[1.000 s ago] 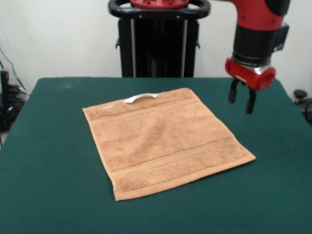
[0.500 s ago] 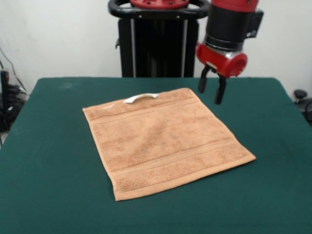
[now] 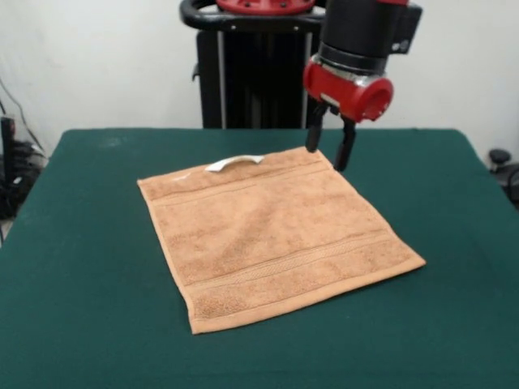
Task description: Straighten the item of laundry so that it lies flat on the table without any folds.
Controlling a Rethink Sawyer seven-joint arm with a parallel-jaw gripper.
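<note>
Front view shows the towel (image 3: 276, 235) spread on the green table (image 3: 81, 324), near its middle, turned only slightly so that an edge, not a corner, faces the camera. It looks flat already: no fold or turned-over corner shows, only a slight ripple across the nap. Woven bands run along its far edge and its near edge, both slanting from lower left to upper right in the picture, and a small white tag (image 3: 235, 163) arches up off the far edge. The cloth is close to square, so it has no clear long axis.

The claw (image 3: 327, 149) hangs over the towel's far right corner, apart from the cloth, its two dark fingers (image 3: 346, 150) fully spread with nothing between them. Nearly the whole towel lies toward the camera and to picture-left of it.

No overhead picture is given for this moment.
</note>
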